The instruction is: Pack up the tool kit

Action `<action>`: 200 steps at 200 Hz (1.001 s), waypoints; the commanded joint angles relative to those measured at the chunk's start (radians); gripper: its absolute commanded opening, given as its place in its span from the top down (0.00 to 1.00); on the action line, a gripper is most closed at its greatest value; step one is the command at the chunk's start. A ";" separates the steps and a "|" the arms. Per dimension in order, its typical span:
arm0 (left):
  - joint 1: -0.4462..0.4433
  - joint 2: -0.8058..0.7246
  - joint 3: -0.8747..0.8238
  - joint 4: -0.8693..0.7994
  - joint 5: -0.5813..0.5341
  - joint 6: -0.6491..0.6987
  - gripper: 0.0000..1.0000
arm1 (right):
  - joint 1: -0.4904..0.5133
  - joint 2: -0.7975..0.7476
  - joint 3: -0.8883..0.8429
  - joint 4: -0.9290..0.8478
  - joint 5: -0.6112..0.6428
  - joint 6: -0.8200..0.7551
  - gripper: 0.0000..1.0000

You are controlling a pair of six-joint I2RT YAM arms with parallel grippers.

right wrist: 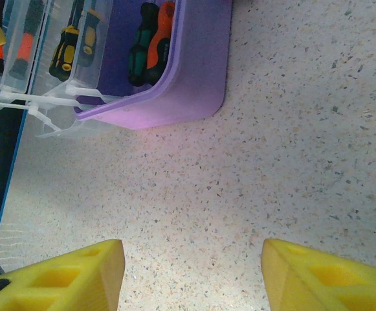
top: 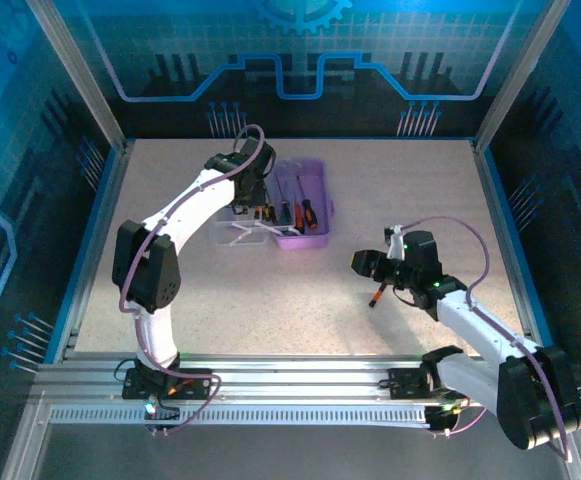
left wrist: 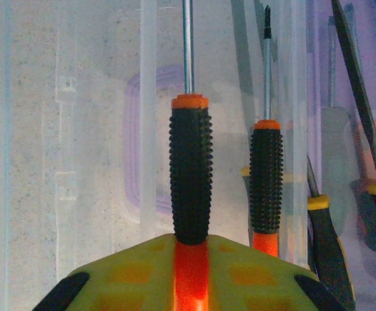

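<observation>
We judge the packing to be about midway. The purple case point(top: 315, 238) sits open near the middle of the table point(top: 170, 300), with its clear lid point(top: 238, 235) folded out flat to the left. A few packed screwdrivers point(top: 308, 212) lie in the purple tray, while others lie on the lid side.

The step in hand is the handling of one screwdriver point(left wrist: 190, 175) with a black ribbed handle and an orange collar. The left pincer point(left wrist: 191, 285) is clamped on the butt of that handle, its yellow fingers drawn together around it. The shaft points straight away from the wrist. In the left wrist view this tool hangs over the clear lid, just beside a second screwdriver point(left wrist: 266, 178) of the same kind. We cannot tell whether it touches the lid.

The next move, as we see it, calls for lowering the tool into the clear lid, beside the one of its kind. The shaft should stay parallel to those lying there, and the grip should be let go only once the tool is settled in the lid.

The right pincer point(right wrist: 191, 272) hovers over bare table near the corner of the case. Its fingers are well apart, holding nothing and touching nothing.
</observation>
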 commanded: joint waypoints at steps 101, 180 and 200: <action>0.007 0.040 0.035 -0.040 -0.005 0.015 0.80 | 0.010 -0.006 -0.010 -0.004 0.018 -0.015 0.41; 0.007 -0.021 0.084 -0.063 -0.031 0.031 0.74 | 0.010 0.001 -0.007 -0.001 0.014 -0.012 0.41; 0.006 -0.054 0.081 -0.066 -0.031 0.029 0.74 | 0.010 -0.002 -0.005 -0.009 0.018 -0.015 0.41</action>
